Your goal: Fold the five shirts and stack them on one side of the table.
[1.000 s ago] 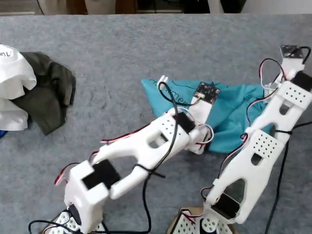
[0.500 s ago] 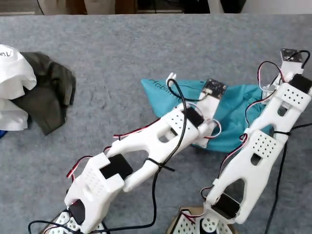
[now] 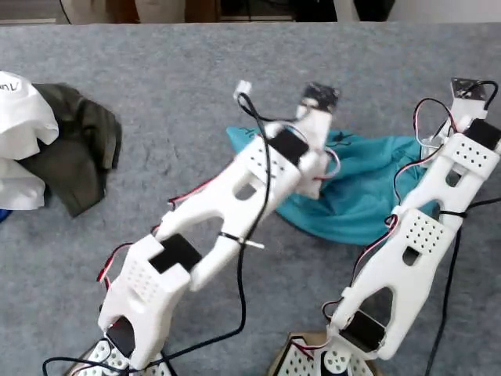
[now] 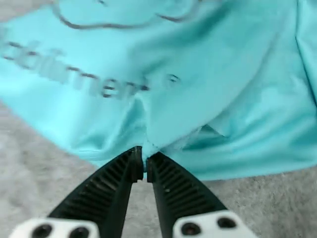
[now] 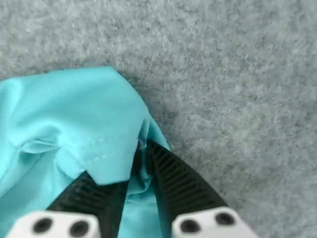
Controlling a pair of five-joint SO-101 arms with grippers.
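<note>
A teal shirt (image 3: pixel 368 192) with grey print lies crumpled right of the table's middle. My left gripper (image 3: pixel 311 178) hangs over the shirt's left part. In the left wrist view that gripper (image 4: pixel 143 161) is shut on a lifted fold of the teal shirt (image 4: pixel 208 69), and the cloth stretches away from its tips. My right gripper (image 3: pixel 429 149) is at the shirt's right end. In the right wrist view it (image 5: pixel 143 153) is shut on a hemmed corner of the teal shirt (image 5: pixel 69 114), close to the grey table.
A white shirt (image 3: pixel 19 133) and a dark olive shirt (image 3: pixel 78 149) lie bunched together at the table's left edge, with a scrap of blue (image 3: pixel 3 213) beside them. Bare grey table (image 3: pixel 172 78) lies between that pile and the teal shirt.
My left arm has swung toward the far side of the table, dragging the pinched fold of the teal shirt with it. The right arm has kept still.
</note>
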